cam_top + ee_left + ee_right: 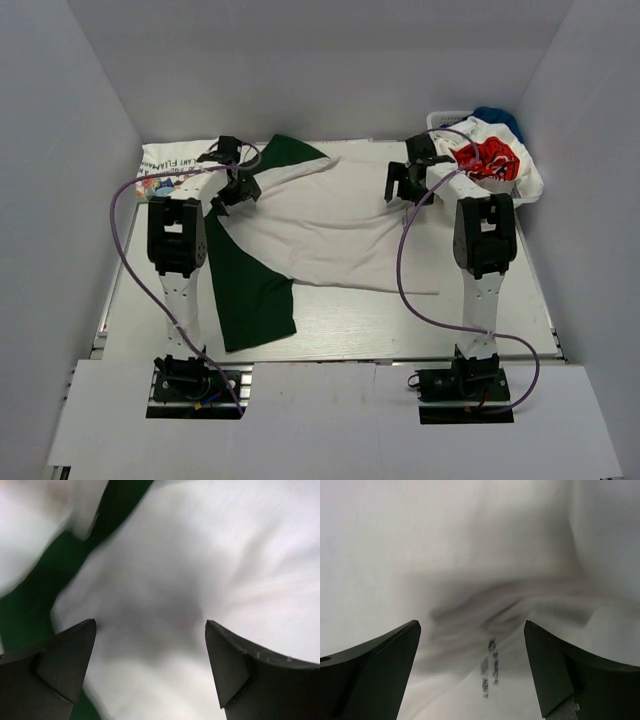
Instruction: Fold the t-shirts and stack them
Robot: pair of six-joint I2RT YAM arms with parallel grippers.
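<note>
The left gripper (236, 182) stands fully open with nothing between its fingers. In the left wrist view its jaws frame white cloth, with dark green fabric at the upper left and lower left of the frame. The right gripper (408, 180) is also wide open and empty, set over wrinkled white cloth that carries a small line of black print at the lower centre of the right wrist view. Whether either set of fingertips touches the cloth cannot be told. Both grippers sit over the middle of the white and dark green t-shirt (330, 230), which lies spread across the middle of the table (420, 320) in the top view. One green sleeve is at upper centre and a green panel at lower left. The step in hand appears to be a paired pinch along the middle of the shirt, ready for a fold toward the bottom of the frame. Lower both grippers evenly, close on the full thickness of cloth at matching points, and lift together so the fold line runs straight. A folded t-shirt (165, 165) lies at the upper left, and heaped t-shirts (490, 160) fill the basket (445, 115) at the upper right.
</note>
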